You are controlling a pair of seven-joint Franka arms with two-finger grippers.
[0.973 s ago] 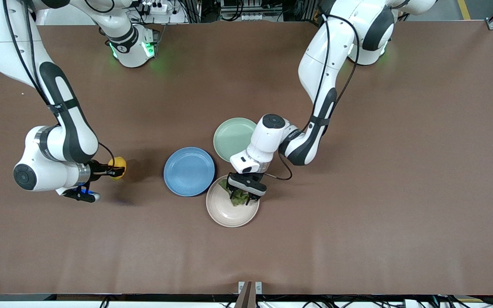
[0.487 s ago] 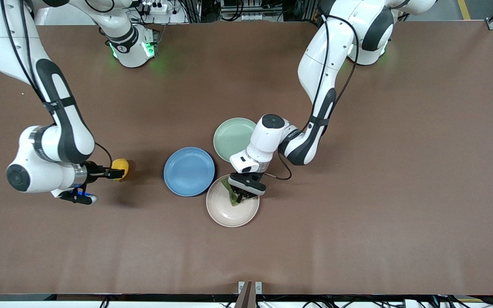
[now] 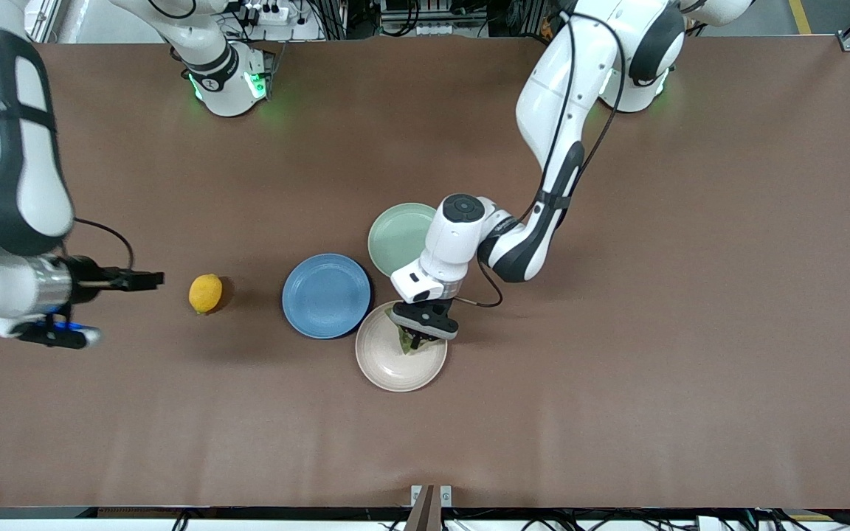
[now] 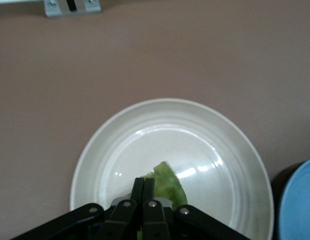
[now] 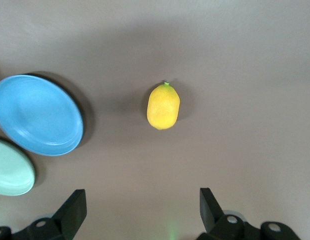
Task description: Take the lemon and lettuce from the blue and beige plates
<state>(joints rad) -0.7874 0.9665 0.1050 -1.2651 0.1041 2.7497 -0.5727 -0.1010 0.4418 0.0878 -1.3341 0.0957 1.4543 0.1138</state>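
The lemon point(image 3: 205, 293) lies on the bare table, between the blue plate point(image 3: 326, 296) and the right arm's end; it also shows in the right wrist view point(image 5: 163, 106). My right gripper point(image 3: 146, 279) is open and empty, apart from the lemon toward the right arm's end. My left gripper point(image 3: 416, 338) is over the beige plate point(image 3: 388, 361), shut on the lettuce point(image 3: 408, 343). In the left wrist view the green leaf point(image 4: 167, 183) hangs from my closed fingers point(image 4: 145, 186) above the beige plate point(image 4: 115, 150). The blue plate point(image 5: 37, 115) is empty.
A mint-green plate point(image 3: 399, 236) lies beside the blue plate, farther from the front camera, partly under the left arm's wrist. A metal bracket point(image 3: 430, 495) sits at the table's near edge.
My right gripper let go of the lemon and drew back toward the right arm's end. My left gripper closed on the lettuce over the beige plate and lifted it a little.
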